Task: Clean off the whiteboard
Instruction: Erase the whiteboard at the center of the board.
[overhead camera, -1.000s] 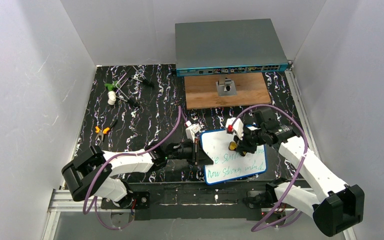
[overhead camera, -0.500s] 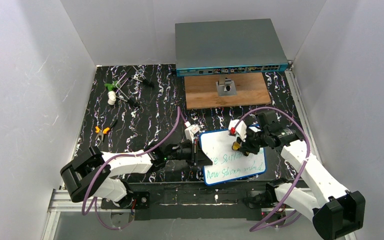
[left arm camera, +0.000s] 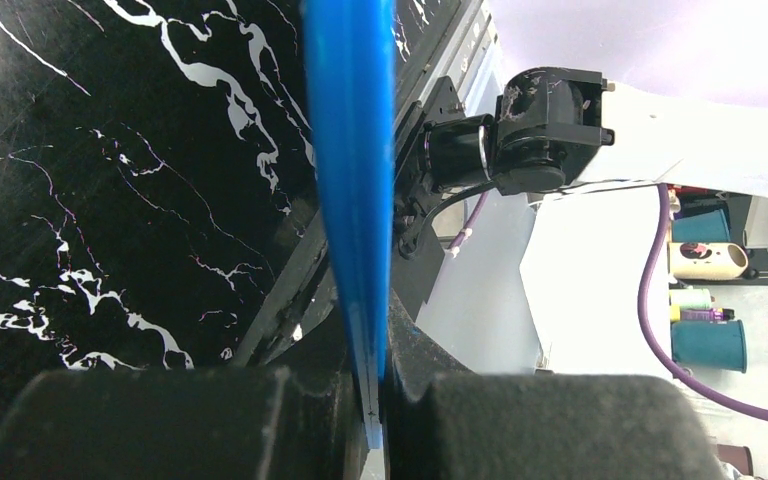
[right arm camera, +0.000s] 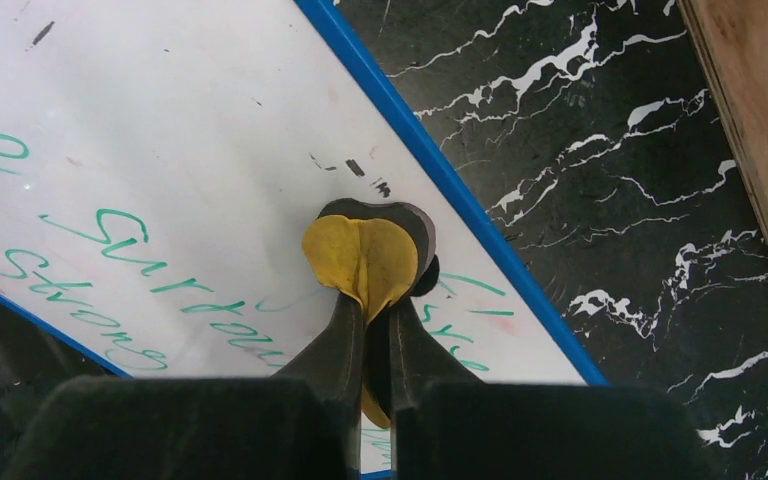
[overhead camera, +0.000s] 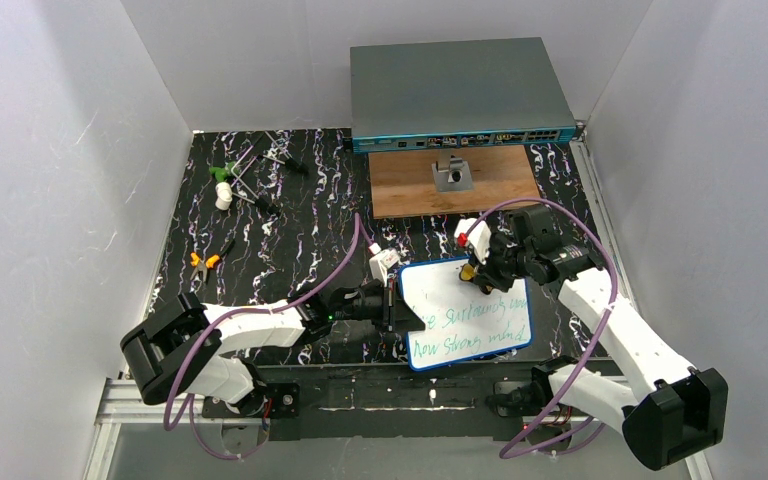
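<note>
- A black mat (overhead camera: pixel 290 240) with white marbled streaks covered the table, enclosed by plain white walls.
- At the far edge stood one grey box (overhead camera: pixel 458 85) with a row of ports along its front. Just in front of it lay one wooden board (overhead camera: pixel 500 185).
- One pair of orange-handled pliers (overhead camera: pixel 203 260) lay on the left of the mat, well apart from the work.
- One whiteboard (overhead camera: pixel 440 292) was in view, at the near edge of the mat, right of centre, between the two grippers.
- Its long axis ran roughly left to right across the table, the right end turned slightly away from the arms. Its written face pointed up.
- Two lines of green handwriting crossed its nearer half, and the far half was mostly white.
- The left gripper (overhead camera: pixel 392 305) was clamped on the whiteboard's left edge. In the left wrist view the blue rim (left arm camera: pixel 350 150) ran straight into the closed fingers.
- The right gripper (overhead camera: pixel 475 272) was closed on one yellow cloth (right arm camera: pixel 360 255), which pressed against the white surface near the far rim, beside some green strokes.
</note>
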Robot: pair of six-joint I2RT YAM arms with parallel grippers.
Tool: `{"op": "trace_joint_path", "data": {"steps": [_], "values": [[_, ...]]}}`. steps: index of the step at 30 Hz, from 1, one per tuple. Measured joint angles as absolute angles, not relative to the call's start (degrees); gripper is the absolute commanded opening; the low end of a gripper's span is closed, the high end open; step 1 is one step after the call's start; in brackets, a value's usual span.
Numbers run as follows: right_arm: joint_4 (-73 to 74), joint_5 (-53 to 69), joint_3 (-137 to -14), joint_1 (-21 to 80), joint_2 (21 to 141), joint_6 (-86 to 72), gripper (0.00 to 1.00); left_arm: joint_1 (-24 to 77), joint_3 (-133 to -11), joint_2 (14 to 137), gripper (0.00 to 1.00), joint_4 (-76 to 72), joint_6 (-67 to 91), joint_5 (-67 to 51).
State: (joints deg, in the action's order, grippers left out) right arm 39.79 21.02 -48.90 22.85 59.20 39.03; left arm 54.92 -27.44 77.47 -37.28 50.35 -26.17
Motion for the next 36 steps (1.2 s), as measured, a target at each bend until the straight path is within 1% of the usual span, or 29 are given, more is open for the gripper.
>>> {"op": "trace_joint_path", "data": {"steps": [8,17,20,27,31,36], "values": [[40.05,19.35,-45.63,22.59,57.21,42.15,0.01,54.92,-27.03,77.47,0.00,-37.39,51.46,-25.98],[47.79,25.67,-42.28,22.52,54.65,48.66,0.01,54.94,-26.98,77.47,0.00,-37.78,50.87,-26.17],[47.59,25.71,-42.76,22.61,55.29,46.30,0.01,54.94,-26.98,77.47,0.00,-37.89,50.68,-26.20],[42.24,20.69,-45.43,22.11,57.36,40.73,0.01,54.87,-26.96,77.34,0.00,-37.76,50.85,-25.85],[41.78,20.08,-44.93,21.93,57.04,41.60,0.01,54.87,-26.83,77.03,0.00,-37.56,51.07,-25.52],[44.25,22.46,-43.24,21.71,55.42,47.16,0.01,54.87,-26.70,76.82,0.00,-37.56,50.94,-25.61]]}}
